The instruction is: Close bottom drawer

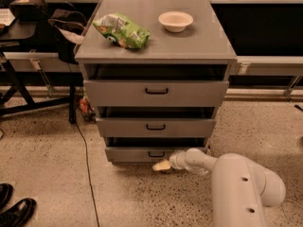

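The bottom drawer (130, 154) is the lowest of three in the grey cabinet (156, 41). It has a flat grey front and a small dark bar handle (156, 154), and it stands pulled out a little, with a dark gap above its front. My gripper (162, 165) reaches in from the right on a white arm (236, 183). Its pale tip sits low, just below and in front of the drawer's handle, close to the floor.
A green snack bag (122, 30) and a white bowl (175, 21) sit on the cabinet top. The top and middle drawers are also slightly out. A dark table with a bag (28, 13) stands left. A cable (85, 164) runs over the floor; black shoes (14, 209) lie bottom left.
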You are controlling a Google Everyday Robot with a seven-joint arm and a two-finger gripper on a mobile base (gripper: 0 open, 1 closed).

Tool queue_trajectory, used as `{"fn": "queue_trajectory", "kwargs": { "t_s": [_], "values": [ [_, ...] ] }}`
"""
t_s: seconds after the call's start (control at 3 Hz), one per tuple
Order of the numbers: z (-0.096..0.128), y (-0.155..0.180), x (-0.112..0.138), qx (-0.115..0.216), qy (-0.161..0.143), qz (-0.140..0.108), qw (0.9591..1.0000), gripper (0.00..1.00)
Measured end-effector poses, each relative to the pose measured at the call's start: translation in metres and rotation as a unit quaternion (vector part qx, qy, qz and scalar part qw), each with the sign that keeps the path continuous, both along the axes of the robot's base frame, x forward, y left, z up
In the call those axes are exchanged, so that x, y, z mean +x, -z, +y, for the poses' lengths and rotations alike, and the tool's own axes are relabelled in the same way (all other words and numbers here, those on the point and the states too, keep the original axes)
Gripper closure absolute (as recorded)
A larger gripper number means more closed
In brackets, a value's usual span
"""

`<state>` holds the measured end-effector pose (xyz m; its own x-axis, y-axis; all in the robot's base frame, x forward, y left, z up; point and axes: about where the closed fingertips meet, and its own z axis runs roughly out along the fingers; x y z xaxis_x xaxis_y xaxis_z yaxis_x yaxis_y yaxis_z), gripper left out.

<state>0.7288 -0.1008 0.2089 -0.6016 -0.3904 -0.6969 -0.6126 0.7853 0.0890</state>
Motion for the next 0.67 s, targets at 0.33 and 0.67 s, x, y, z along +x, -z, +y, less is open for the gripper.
{"fn": "queue_trajectory", "kwargs": {
  "t_s": [0.33,0.67],
  "values": [
    [0.002,-0.008,0.005,-0.002,-0.002,-0.007,1.0,0.0],
    [0.005,-0.028,0.03,-0.003,-0.003,-0.026,0.9997,0.0]
  ]
}}
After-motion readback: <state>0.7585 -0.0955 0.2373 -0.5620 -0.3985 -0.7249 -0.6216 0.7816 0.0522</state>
